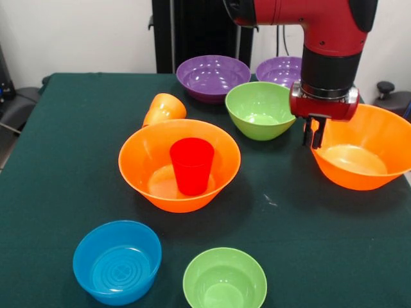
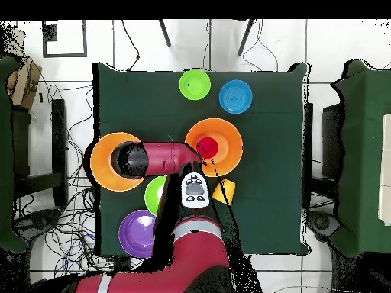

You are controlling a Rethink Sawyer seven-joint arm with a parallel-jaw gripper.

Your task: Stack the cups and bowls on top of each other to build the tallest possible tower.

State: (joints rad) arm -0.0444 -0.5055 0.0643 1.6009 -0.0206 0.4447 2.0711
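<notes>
Claw [image 1: 315, 136] empty, at the glossy, light orange bowl's [image 1: 376, 168] rim just beneath — pinch that thin edge.

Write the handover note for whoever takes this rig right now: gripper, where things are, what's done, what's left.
Gripper: empty, poised over the near rim of the second large orange bowl; whether it is open cannot be told.
Tower so far: red cup upright inside the central orange bowl.
Loose on the table: orange cup on its side behind that bowl, medium green bowl, two purple bowls at the back, blue bowl and small green bowl in front.
Left: nearly all the stacking.
</notes>
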